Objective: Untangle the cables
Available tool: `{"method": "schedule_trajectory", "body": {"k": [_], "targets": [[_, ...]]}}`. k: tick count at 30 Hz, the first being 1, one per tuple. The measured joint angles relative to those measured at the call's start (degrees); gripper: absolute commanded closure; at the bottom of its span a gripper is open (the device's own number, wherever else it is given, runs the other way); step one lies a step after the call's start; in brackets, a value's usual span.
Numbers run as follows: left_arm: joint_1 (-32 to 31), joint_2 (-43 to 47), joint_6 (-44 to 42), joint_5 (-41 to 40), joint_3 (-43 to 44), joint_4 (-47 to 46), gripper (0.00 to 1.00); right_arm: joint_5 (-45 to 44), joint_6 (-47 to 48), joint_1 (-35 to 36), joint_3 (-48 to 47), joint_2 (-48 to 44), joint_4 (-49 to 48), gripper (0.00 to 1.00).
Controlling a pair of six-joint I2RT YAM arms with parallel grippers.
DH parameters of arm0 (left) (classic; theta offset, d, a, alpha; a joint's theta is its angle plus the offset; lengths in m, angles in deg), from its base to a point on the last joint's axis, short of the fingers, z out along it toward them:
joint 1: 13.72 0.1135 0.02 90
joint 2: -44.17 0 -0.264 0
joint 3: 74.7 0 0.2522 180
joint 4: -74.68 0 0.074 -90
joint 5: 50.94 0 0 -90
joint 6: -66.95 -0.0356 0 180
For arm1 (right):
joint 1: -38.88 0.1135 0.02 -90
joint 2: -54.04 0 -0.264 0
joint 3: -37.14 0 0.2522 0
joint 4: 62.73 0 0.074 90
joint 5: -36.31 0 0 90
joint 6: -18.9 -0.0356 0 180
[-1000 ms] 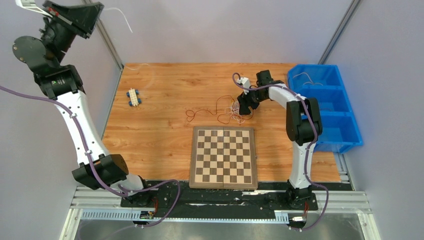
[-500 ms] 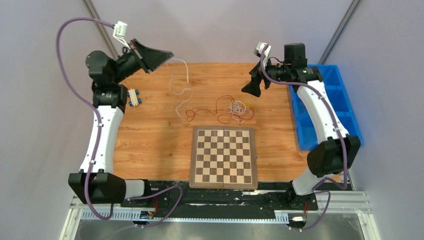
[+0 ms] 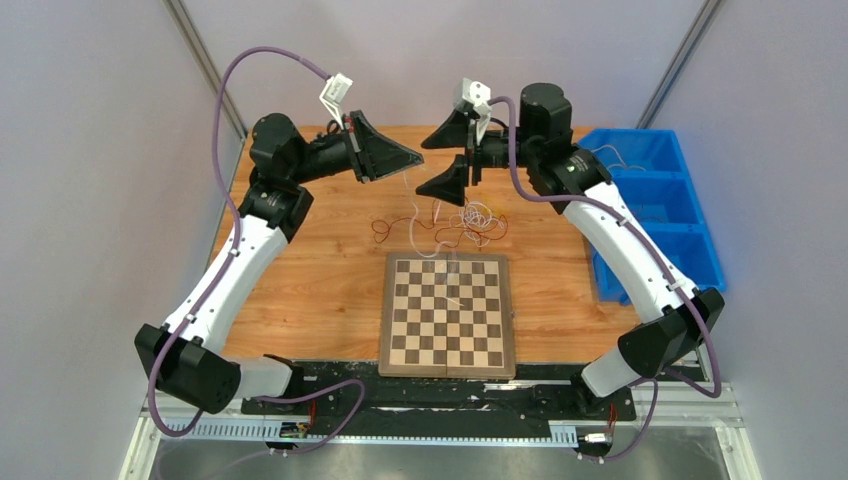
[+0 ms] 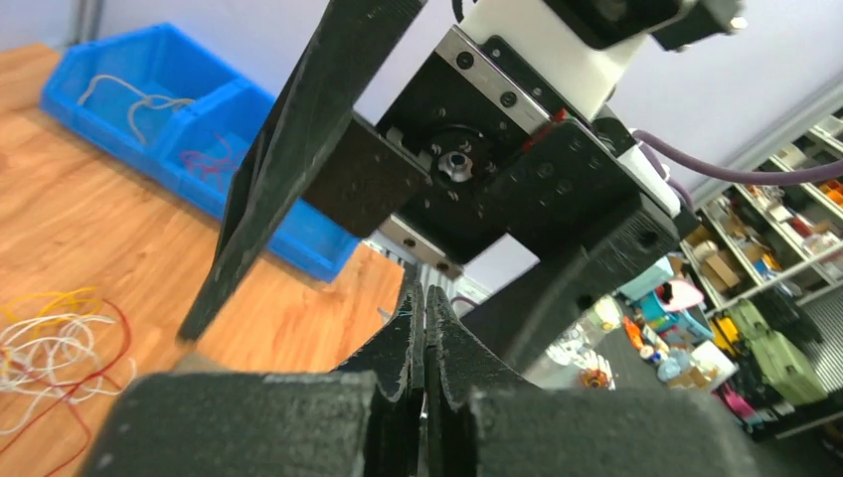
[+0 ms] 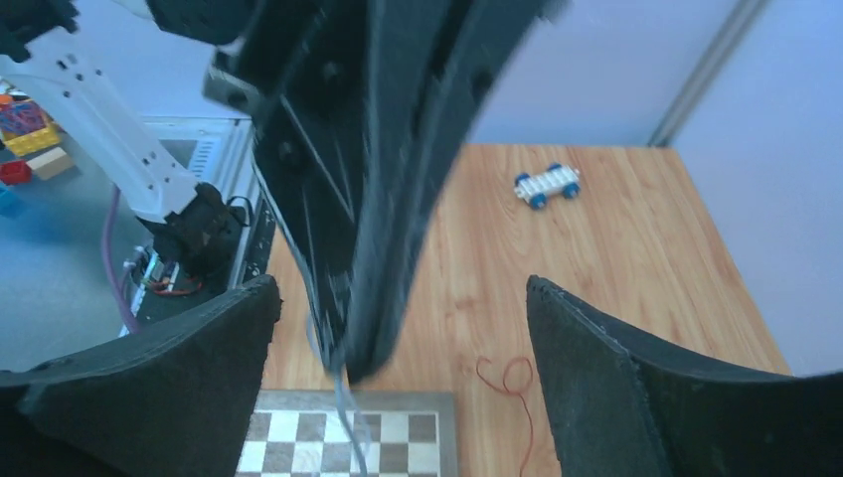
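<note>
The left gripper (image 3: pixel 416 157), pinched shut, points its tip into the gap between the right gripper's (image 3: pixel 424 168) wide-spread jaws. A white cable (image 3: pixel 414 222) hangs from the left tip. The tangle (image 3: pixel 472 220) lies just beneath the right gripper.

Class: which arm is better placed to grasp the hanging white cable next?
Probably right: the right gripper is open, facing the white cable, whose top end the shut left gripper holds.
</note>
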Motion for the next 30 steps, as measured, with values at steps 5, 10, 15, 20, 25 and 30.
{"method": "schedule_trajectory", "body": {"k": [5, 10, 15, 20, 25, 30], "targets": [[-2.91, -0.44, -0.09, -1.36, 0.15, 0.63, 1.0, -0.28, -3.23, 4.17, 3.02, -0.15, -5.33, 1.0], [-1.97, -1.03, -2.34, -1.84, 1.51, 1.97, 1.0, -1.03, -6.71, 1.27, 12.2, -5.79, -6.19, 1.0], [-2.03, -1.62, -1.88, -2.16, 1.53, 1.53, 0.38, -1.57, -8.5, -2.1, 15.04, -10.38, -6.47, 1.0], [-1.22, -1.88, -1.38, -2.54, 2.6, -0.22, 0.0, -2.36, -8.41, -10.91, 14.45, -14.38, -2.8, 1.0], [-0.5, -1.53, -6.19, -3.98, 3.13, 1.55, 0.0, -2.71, -3.8, -25.22, 10.08, -16.22, 6.93, 1.0], [-0.5, -0.37, -12.24, -4.81, 2.64, 5.99, 0.0, -1.79, 1.81, -43.65, 1.6, -16.57, 18.08, 1.0]]}}
